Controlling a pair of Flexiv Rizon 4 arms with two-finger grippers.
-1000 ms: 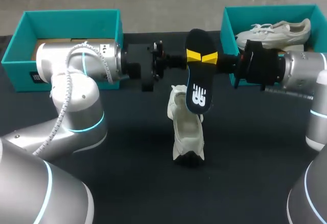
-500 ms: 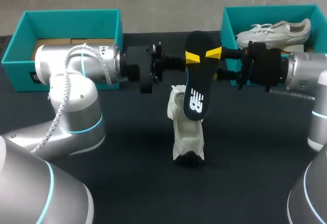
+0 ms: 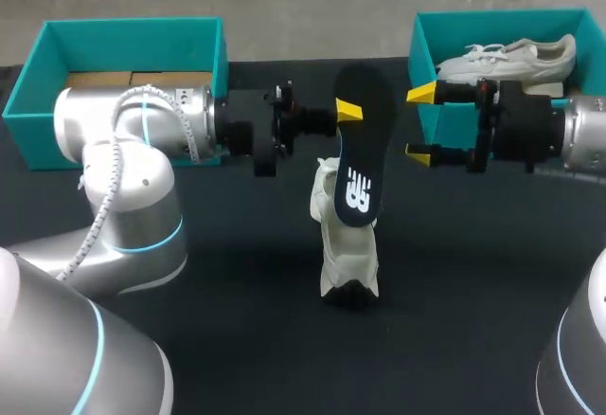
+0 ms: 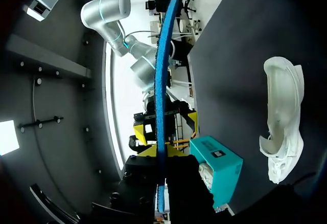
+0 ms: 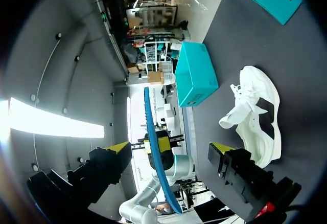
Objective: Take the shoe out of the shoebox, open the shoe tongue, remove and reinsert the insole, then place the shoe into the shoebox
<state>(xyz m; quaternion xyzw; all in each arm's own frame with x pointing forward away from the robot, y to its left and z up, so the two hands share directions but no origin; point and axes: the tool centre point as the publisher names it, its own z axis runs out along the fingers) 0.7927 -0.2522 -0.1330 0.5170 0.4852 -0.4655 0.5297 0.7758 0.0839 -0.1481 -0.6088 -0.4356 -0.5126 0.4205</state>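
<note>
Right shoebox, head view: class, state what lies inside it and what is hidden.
A white shoe lies inside the shoebox. The right arm covers the box's near part, so what lies there cannot be seen.

We hold the insole (image 3: 365, 164) in our left gripper (image 3: 352, 112), up over the shoe (image 3: 347, 244) in the middle of the table (image 3: 237, 339). Our right gripper (image 3: 419, 123) is just right of the insole, not touching. In front of us sit a left box (image 3: 133, 31) and a right box (image 3: 492, 22), with another shoe (image 3: 516, 58) in the right one.
</note>
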